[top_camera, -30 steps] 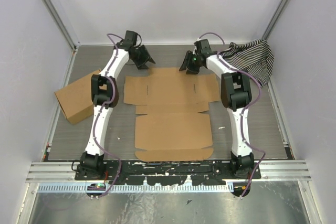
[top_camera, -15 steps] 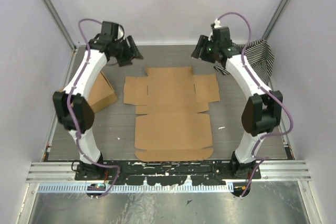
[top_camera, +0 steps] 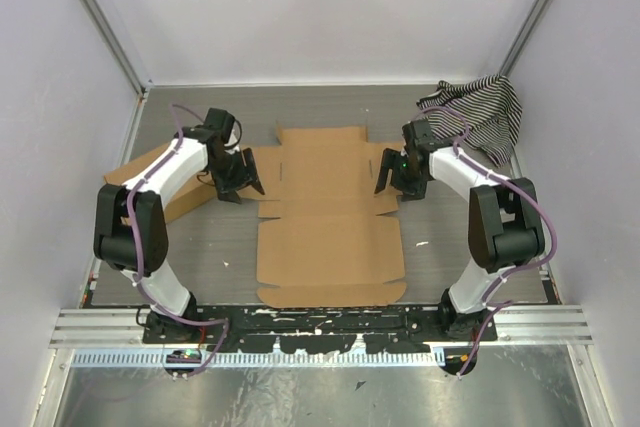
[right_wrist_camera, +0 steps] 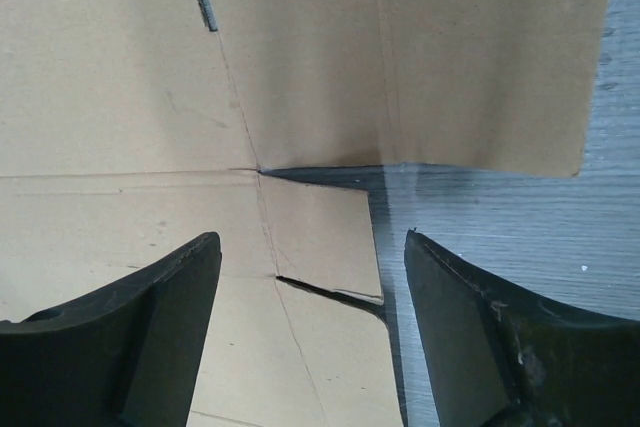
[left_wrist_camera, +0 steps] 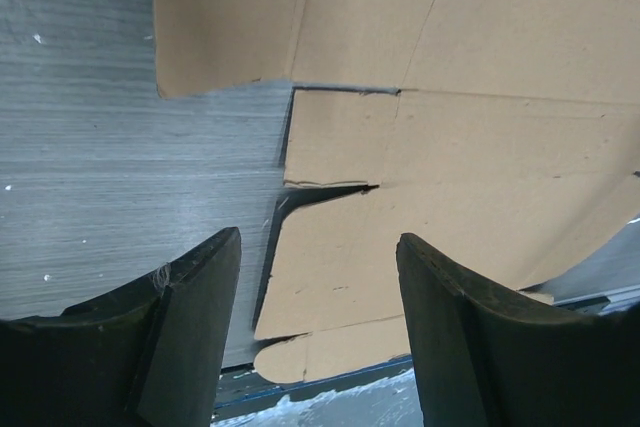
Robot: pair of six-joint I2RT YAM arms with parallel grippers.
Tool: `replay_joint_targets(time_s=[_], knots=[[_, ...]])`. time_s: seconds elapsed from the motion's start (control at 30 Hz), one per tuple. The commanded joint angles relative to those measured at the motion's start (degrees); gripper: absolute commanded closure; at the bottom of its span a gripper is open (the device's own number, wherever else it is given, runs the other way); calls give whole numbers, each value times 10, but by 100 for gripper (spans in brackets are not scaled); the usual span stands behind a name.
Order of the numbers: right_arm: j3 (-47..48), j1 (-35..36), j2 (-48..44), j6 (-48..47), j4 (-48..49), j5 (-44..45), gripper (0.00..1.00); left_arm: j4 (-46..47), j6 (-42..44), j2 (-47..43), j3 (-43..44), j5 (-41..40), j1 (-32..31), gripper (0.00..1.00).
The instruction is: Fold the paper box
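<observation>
left pincer (top_camera: pixel 243 185): jaws wide, empty, angled down | right pincer (top_camera: pixel 397 185): jaws wide, empty, angled down

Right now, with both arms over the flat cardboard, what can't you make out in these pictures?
- Top view: the left claw and right claw partly cover the paper box's side flaps.
- Top view: the left arm hides most of the squarer box.
- Wrist views: frame edges crop the paper box; claw contact unclear.

The paper box (top_camera: pixel 330 212), plain brown die-cut cardboard, lies unfolded and flat at the table's middle.
</observation>
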Motion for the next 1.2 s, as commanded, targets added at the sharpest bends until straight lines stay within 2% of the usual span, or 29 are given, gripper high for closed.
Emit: replay_joint_targets(time_s=[0.0, 0.2, 0.53, 0.97, 1.17], knots=[[-12, 0, -46, -8, 28, 3, 21, 17, 9, -18, -25, 4, -9, 29], [-24, -1, -30, -16, 36, -33, 22, 31, 8, 1, -40, 6, -28, 29], [-40, -1, -30, -11, 41, -38, 23, 49, 1, 25, -74, -2, -37, 30], [-41, 0, -24, -6, 39, -54, 28, 80, -9, 96, -39, 8, -58, 33], [-34, 0, -30, -1, 40, -69, 33, 80, -14, 93, -28, 19, -62, 39]])
